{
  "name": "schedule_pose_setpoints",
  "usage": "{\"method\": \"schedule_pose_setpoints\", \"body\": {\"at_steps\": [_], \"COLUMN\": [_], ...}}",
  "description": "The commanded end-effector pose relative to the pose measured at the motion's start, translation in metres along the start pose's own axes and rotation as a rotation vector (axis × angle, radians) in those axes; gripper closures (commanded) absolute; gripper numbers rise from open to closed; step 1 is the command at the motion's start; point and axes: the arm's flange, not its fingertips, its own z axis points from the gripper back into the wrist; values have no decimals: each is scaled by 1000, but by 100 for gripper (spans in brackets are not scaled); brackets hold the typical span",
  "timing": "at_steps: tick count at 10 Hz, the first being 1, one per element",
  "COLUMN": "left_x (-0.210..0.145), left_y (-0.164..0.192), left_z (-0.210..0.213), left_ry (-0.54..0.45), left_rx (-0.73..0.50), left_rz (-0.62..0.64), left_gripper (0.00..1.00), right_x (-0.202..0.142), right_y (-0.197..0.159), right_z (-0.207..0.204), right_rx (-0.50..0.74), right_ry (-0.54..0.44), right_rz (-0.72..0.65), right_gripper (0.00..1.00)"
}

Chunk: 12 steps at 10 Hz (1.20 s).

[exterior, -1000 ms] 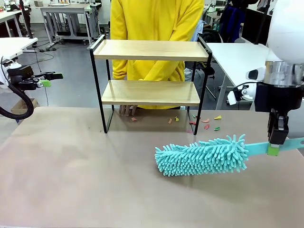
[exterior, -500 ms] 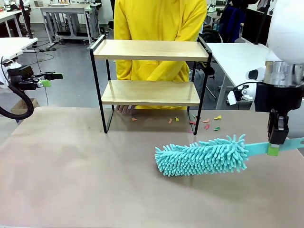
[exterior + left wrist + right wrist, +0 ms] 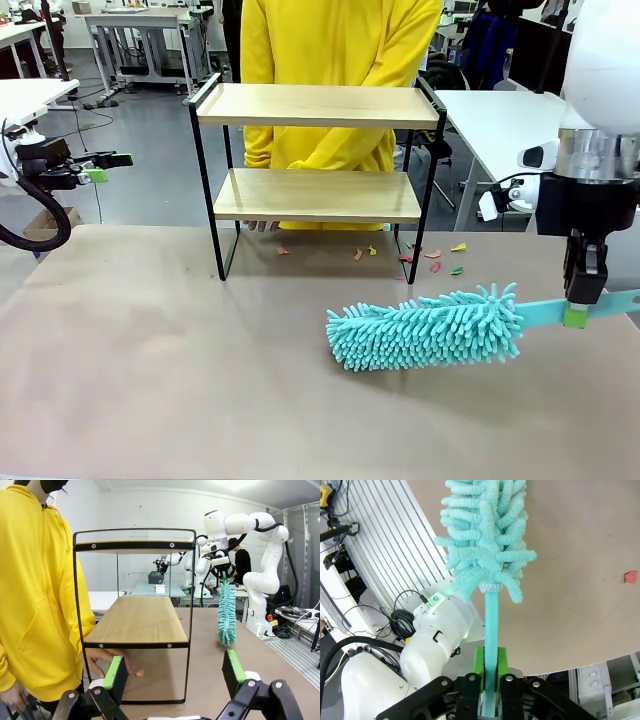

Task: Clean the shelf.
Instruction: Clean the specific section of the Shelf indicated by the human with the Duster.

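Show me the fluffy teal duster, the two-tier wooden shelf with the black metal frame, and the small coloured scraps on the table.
Fluffy teal duster (image 3: 425, 328): front view, middle of its head.
Two-tier wooden shelf (image 3: 318, 105): front view, top board.
Small coloured scraps (image 3: 433, 254): front view, one scrap right of the shelf.

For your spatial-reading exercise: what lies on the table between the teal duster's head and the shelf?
In the front view, small coloured scraps lie between the duster and the shelf; otherwise bare table.
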Motion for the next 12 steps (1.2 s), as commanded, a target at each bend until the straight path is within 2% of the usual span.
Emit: {"method": "schedule_pose_setpoints", "body": {"at_steps": [1,12], "left_x": [0,0], "left_y": [-3,-3], "left_z": [-1,-1], "left_ry": [5,5], "left_rx": [-6,-6], "left_rz": [-13,-13], "left_gripper": [0,0], "right_x": [0,0], "right_y": [-3,-3], "right_z": [5,5], "right_rx": [-11,-11], "right_ry": [-10,-10], "right_rz": [-22,-22], "right_gripper": [87,87]}}
